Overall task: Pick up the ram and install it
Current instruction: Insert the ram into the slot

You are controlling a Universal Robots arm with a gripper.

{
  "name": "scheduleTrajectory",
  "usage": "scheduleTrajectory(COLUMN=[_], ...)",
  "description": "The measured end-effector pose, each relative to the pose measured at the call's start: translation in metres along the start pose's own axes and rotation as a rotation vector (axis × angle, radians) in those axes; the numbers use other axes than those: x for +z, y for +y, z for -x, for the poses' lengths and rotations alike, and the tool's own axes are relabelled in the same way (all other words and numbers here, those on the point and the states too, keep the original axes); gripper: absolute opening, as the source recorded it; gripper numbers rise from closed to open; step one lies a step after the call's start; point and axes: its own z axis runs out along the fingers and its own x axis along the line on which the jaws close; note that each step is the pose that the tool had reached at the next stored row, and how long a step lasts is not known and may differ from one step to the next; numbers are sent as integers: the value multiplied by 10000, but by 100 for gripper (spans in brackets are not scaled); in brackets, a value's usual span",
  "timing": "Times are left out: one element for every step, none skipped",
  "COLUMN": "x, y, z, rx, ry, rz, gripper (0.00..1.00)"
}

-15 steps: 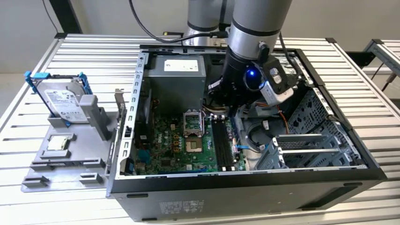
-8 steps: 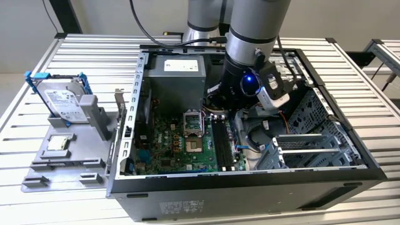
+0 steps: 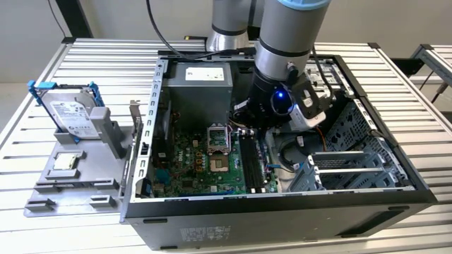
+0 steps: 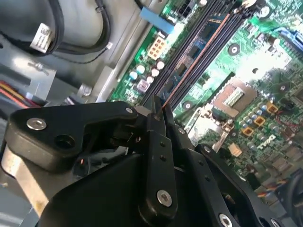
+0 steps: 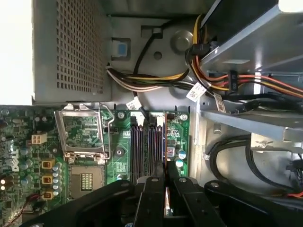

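The ram (image 4: 199, 61) is a thin stick seen edge-on, running along the black memory slots (image 4: 208, 35) on the green motherboard (image 3: 190, 164). In both wrist views my gripper (image 4: 159, 105) has its two black fingers pressed close on the near end of the stick. In the first wrist view the ram (image 5: 164, 142) lines up over the slot beside the two dark slots (image 5: 142, 146), with the gripper (image 5: 165, 174) at its end. Whether the stick sits fully in the slot I cannot tell. In the exterior view the arm's wrist (image 3: 282, 100) reaches down into the open computer case (image 3: 282, 211).
A silver hard drive in a blue frame (image 3: 71, 114) and a small square processor chip (image 3: 65, 161) rest on a grey holder at the exterior view's left. Inside the case are the processor socket (image 3: 217, 148), the power supply (image 3: 201, 84), cable bundles (image 5: 156, 78) and a metal drive cage (image 3: 353, 169).
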Motion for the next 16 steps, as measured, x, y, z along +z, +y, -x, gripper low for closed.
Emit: scheduleTrajectory(x=[18,36,54,72,91,109,126,142,149,155,164,177,185,188,193,198], y=[-22,-41,-60,-74,-79,-80,-82,-84,-99,-117,-125,-127,-130,-133,-137,-142], z=[0,-1,-1,-2,-3,-3,-4,-3,-3,-3,-3,-1,-1,-1,3,8], rx=[0,0,0,1,1,2,2,0,-2,-1,0,0,0,2,0,0], ry=[4,4,5,4,4,4,6,5,6,5,5,4,5,5,7,9], rz=[1,1,1,1,4,2,-2,-3,-6,-4,-5,-2,-4,-4,-5,-5], gripper=[0,0,0,0,0,0,0,0,0,0,0,0,0,0,0,0])
